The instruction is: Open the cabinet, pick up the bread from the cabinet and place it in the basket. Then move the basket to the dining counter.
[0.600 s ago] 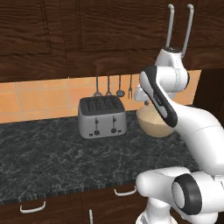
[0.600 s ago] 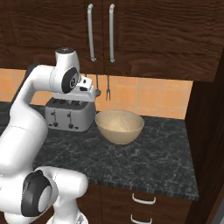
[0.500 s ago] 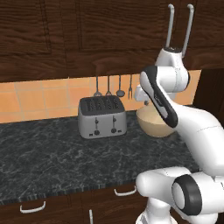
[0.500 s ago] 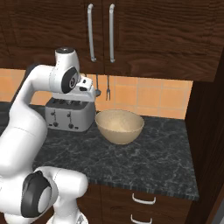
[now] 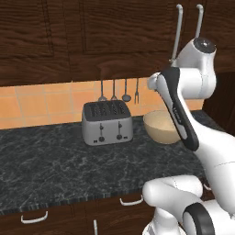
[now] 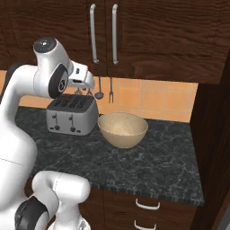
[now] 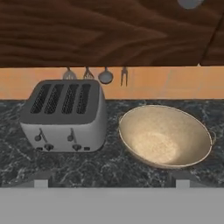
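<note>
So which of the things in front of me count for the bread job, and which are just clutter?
For the job: cabinet, doors shut; basket, empty, on the dark worktop; gripper, open.
Clutter: toaster; hanging utensils; lower drawers.

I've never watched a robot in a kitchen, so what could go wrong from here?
The cabinet is shut, so the open gripper must catch a thin handle; it might slip off. The door could swing into the arm. Reaching up or down, the arm may knock the basket or the toaster below.
</note>
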Robot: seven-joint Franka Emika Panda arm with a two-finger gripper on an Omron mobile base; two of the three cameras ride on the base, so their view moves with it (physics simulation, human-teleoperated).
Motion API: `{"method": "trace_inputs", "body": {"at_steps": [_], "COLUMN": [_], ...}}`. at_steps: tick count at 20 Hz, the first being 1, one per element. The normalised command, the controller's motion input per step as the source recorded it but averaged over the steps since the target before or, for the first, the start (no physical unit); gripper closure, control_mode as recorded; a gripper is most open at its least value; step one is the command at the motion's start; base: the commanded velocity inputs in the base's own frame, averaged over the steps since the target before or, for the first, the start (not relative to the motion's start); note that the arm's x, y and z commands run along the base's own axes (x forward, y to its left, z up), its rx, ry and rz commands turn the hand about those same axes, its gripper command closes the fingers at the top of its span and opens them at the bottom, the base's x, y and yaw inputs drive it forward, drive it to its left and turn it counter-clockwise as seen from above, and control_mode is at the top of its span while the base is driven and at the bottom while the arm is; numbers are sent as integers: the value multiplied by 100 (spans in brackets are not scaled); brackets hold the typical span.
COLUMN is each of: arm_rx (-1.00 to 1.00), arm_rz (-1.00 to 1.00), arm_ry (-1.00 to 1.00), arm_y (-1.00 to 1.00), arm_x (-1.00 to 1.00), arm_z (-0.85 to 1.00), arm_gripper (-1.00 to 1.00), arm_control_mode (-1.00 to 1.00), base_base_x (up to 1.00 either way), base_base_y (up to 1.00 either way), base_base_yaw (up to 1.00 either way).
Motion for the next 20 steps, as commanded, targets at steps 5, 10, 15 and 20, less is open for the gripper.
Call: {"method": "trace_inputs", "body": {"at_steps": [5,10,15,20], "arm_rx": [0,0,1,7], "arm_rz": [-12,0,0,0], "arm_ry": [-14,-28,-20,-2], "arm_y": [-53,-57,-12,4], "arm_x": [25,29,74,55], "arm_z": [76,48,45,52], "arm_gripper": [-100,-100,-100,-100], "arm_control_mode": [-100,-100,-100,-100], "base_base_x": [0,0,0,0], "base_base_y": [0,0,0,0], "base_base_yaw": [0,0,0,0]}}
